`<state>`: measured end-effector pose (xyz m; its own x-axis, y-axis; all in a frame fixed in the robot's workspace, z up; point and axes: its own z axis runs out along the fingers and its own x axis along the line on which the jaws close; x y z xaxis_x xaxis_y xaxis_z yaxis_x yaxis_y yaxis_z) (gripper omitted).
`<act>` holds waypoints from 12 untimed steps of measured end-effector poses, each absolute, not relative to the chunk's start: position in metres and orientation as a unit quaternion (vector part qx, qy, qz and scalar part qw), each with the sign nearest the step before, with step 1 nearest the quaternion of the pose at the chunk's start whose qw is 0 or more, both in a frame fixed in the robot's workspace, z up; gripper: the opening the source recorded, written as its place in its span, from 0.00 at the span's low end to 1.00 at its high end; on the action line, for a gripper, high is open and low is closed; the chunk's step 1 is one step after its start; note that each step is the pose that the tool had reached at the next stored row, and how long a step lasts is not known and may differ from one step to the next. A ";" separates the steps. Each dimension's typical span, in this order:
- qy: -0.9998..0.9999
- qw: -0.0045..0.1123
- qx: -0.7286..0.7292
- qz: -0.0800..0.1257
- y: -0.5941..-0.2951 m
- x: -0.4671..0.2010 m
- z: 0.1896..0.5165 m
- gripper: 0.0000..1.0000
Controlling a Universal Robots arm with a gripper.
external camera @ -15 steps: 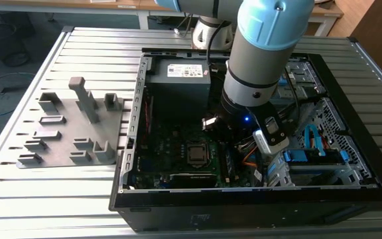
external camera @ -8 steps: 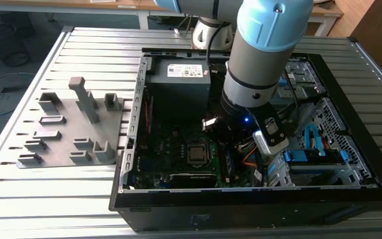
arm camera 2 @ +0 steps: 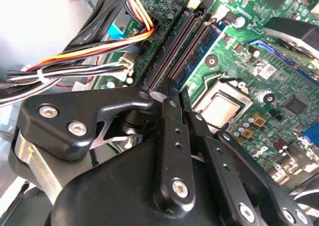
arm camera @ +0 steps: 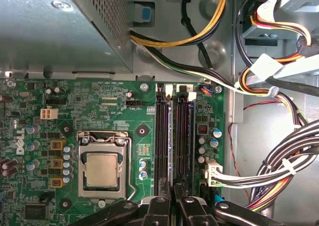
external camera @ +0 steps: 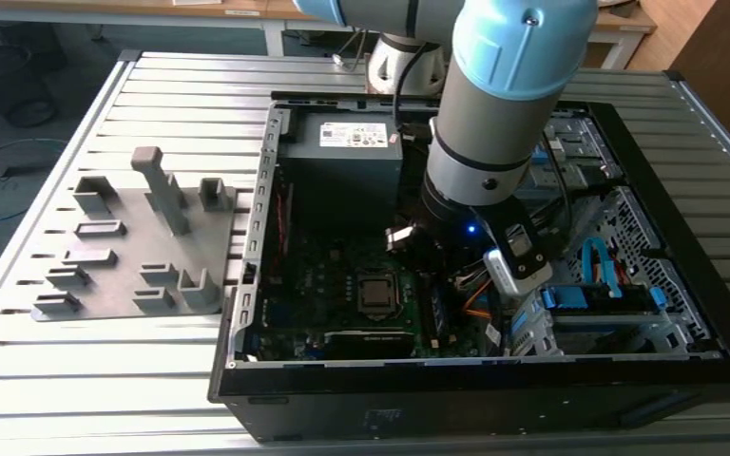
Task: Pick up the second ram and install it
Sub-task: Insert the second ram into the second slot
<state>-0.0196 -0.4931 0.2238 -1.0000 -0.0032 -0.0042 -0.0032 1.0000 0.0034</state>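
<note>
The second ram (arm camera: 172, 136) is a thin dark blue-green stick seen edge-on. It stands along the two black memory slots (arm camera: 162, 136) of the motherboard. In the second wrist view the second ram's blue board (arm camera 2: 205, 44) runs beside a black slot (arm camera 2: 169, 42) toward my fingers. My gripper (arm camera: 173, 202) (arm camera 2: 178, 94) is at the stick's near end with its black fingers (arm camera 2: 169, 116) drawn close together on it. In the exterior view my arm (external camera: 473, 204) reaches down into the open computer case, and the gripper's dark body shows under the wrist.
The CPU socket (arm camera: 102, 169) lies beside the slots. The grey power supply (arm camera: 50, 32) and bundles of coloured cables (arm camera: 279, 171) crowd the other sides. The case walls (external camera: 263, 190) ring the work area. A grey fixture plate (external camera: 124, 256) lies on the slatted table at the exterior view's left.
</note>
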 end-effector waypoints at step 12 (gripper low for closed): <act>1.000 0.002 0.002 -0.003 -0.493 -0.020 0.223 0.14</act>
